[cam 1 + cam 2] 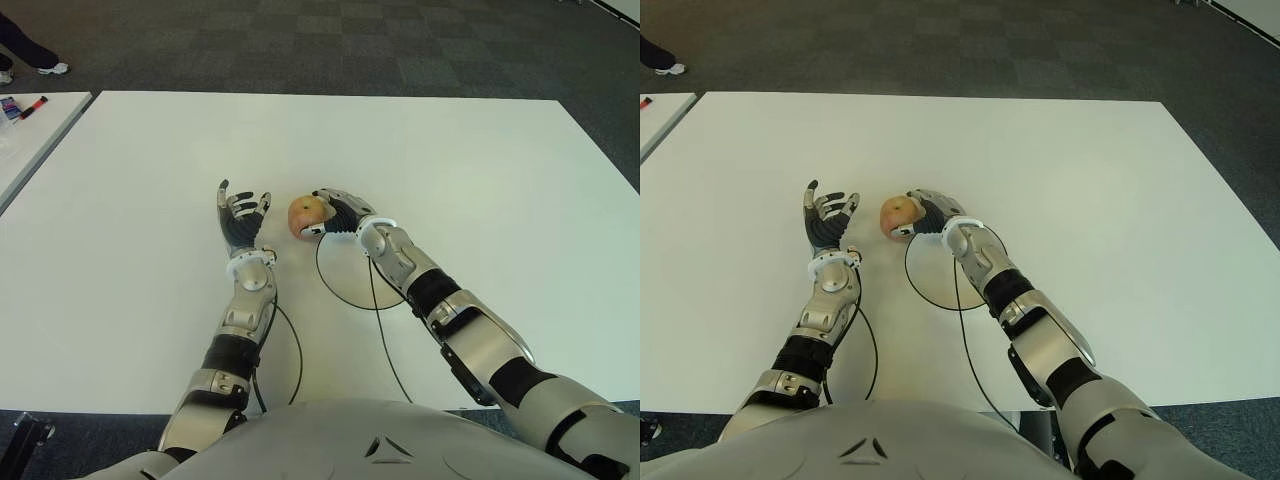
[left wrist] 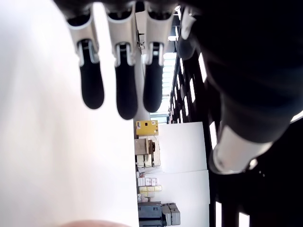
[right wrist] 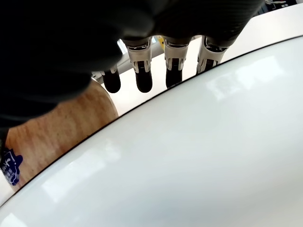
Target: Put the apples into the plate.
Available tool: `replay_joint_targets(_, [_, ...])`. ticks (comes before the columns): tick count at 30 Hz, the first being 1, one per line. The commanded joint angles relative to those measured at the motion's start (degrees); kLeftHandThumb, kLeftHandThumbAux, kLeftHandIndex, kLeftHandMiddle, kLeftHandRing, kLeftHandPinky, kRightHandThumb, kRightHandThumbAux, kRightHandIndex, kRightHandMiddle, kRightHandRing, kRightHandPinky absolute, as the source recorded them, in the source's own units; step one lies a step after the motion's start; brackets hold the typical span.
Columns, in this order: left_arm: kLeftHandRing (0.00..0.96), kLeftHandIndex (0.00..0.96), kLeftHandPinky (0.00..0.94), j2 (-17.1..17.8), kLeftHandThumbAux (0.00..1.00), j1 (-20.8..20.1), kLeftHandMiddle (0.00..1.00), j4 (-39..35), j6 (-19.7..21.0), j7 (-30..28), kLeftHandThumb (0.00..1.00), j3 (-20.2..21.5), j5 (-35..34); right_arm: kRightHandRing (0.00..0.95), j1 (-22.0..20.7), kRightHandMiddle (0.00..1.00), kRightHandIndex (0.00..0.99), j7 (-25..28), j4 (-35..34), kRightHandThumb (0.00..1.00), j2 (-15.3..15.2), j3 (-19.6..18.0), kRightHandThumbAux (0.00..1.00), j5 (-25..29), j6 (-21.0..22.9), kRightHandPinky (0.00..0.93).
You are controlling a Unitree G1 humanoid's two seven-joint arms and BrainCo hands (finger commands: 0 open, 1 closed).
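- Nearest the camera, the robot's grey torso is seen at the bottom of the eye views, with both arms reaching out over the white table (image 1: 480,160).
- At the right hand (image 1: 338,213), an apple (image 1: 308,215) is seen against the palm, with the fingers (image 3: 142,80) extended beyond it rather than wrapped round it; whether it is truly gripped or only cradled cannot be told.
- The apple is placed at the far rim of a white plate (image 1: 345,280), which is outlined by a thin dark edge and lies under the right wrist; in the right wrist view the fruit shows just outside that rim, with a small blue sticker on its skin.
- The left hand (image 1: 240,220) is held just to the left of the apple, with the palm facing sideways towards it, the fingers spread and nothing in it.
- The apple is judged firm, round, fairly light and smooth-skinned, so it could roll or slip from a loose hold.
- A hold around its widest part, with the thumb opposing the fingers, is judged the safest; hard squeezing is to be avoided, since bruising is possible.
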Motion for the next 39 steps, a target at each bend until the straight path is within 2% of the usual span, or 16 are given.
replay_joint_targets(1, [0.434, 0.106, 0.445, -7.58, 0.746, 2.48, 0.366, -1.18, 1.57, 0.72, 0.168, -1.57, 0.52, 0.052, -0.17, 0.0, 0.0, 1.28, 1.49, 0.479, -0.3, 0.88, 0.375, -0.76, -0.21, 0.182])
replay_joint_targets(12, [0.411, 0.094, 0.428, -7.16, 0.742, 3.14, 0.341, -2.98, 3.29, 0.35, 0.156, -2.37, 0.01, 0.067, -0.65, 0.0, 0.0, 2.59, 2.49, 0.495, -0.63, 1.29, 0.358, -0.98, -0.76, 0.198])
replay_joint_targets(35, [0.406, 0.097, 0.431, -7.77, 0.733, 2.59, 0.336, -2.56, 2.23, 0.26, 0.204, -2.34, -1.02, 0.069, -1.71, 0.0, 0.0, 5.57, 3.49, 0.5, -1.33, 1.36, 0.35, -1.34, -1.18, 0.184])
replay_joint_targets(39, [0.412, 0.098, 0.434, -7.78, 0.739, 2.53, 0.34, -2.51, 2.25, 0.16, 0.209, -2.33, -1.11, 0.076, -2.04, 0.0, 0.0, 5.54, 4.16, 0.499, -1.24, 1.34, 0.347, -1.37, -1.38, 0.205])
